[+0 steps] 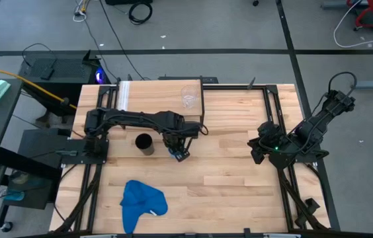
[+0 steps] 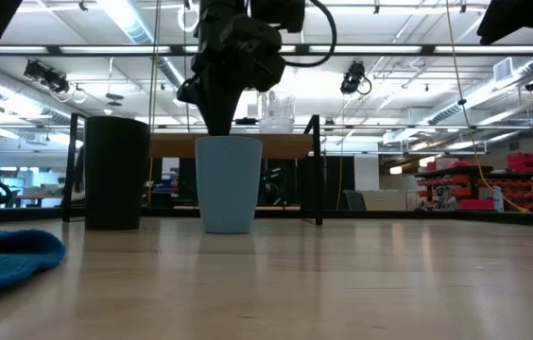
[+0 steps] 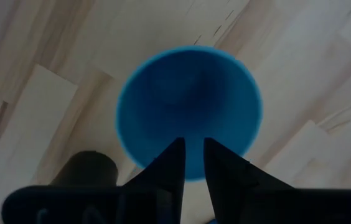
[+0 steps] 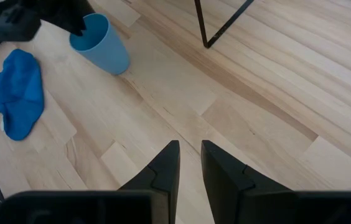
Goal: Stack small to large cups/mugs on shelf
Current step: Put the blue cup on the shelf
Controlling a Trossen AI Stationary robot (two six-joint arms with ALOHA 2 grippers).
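- Nearest me at table level, I see one blue cloth [image 2: 7, 255] lying crumpled on the table [image 1: 239, 192], near its front edge.
- Behind it I count two cups standing upright on the tabletop: one black cup [image 2: 115, 173] and one light-blue cup [image 2: 229, 184], near each other but apart.
- My left gripper [image 3: 190, 155] hangs over the light-blue cup's rim, pointing down into its mouth; its two fingers sit close together with only a narrow gap, and I cannot tell whether they pinch the rim.
- The black cup [image 1: 144, 143] stands just beside that arm, on the side away from the right arm.
- My right gripper [image 4: 190, 158] waits off at the right side of the table, its two fingers nearly pressed together around nothing, over bare wood.
- Farthest back stands one shelf [image 1: 163, 96], carrying the third cup, one clear cup [image 1: 188, 96], upright near its right end.
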